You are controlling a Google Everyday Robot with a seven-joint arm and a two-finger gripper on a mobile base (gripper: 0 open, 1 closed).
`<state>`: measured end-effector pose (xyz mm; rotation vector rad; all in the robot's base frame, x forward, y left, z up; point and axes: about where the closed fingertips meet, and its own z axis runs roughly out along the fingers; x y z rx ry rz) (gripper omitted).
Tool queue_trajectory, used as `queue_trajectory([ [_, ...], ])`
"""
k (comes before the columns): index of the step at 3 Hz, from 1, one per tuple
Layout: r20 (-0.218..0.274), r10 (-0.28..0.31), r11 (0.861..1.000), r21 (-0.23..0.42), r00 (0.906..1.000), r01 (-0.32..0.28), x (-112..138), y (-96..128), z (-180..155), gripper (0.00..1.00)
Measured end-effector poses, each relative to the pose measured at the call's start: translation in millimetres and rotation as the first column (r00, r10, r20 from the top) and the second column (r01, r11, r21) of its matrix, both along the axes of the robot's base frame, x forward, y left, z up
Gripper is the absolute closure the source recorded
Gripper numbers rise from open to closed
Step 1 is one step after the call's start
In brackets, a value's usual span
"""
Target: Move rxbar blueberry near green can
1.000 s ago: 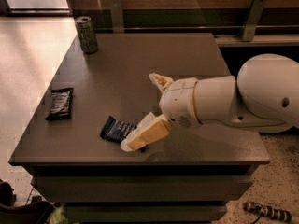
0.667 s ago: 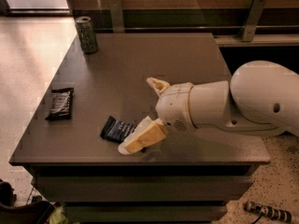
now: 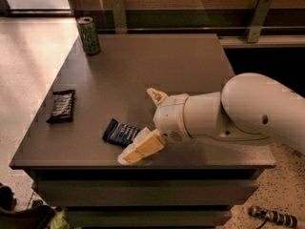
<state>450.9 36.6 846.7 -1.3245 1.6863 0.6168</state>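
Note:
The rxbar blueberry, a flat dark navy bar with pale lettering, lies near the table's front edge. My gripper is open right at the bar's right end. One pale finger points to the far side. The other finger reaches toward the front edge and covers the bar's right end. The bar lies flat on the table and is not held. The green can stands upright at the table's far left corner, well away from the bar and the gripper.
A black-wrapped bar with white print lies near the dark table's left edge. My white arm reaches in from the right. A wooden wall with metal brackets runs behind the table. Floor lies to the left.
My gripper has shifted slightly left and toward the table's front edge, closer around the blue bar's right end. The bar, the can and the black bar have not moved.

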Motion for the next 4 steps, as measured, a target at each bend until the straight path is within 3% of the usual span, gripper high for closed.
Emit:
queue_trajectory([
  [2, -0.03, 0.028, 1.0, -0.008, 0.9992, -0.028, -2.3, 16.6, -24.7, 0.0],
  [4, -0.038, 0.038, 0.999, 0.003, 0.9986, -0.038, -10.0, 26.0, -34.9, 0.47],
])
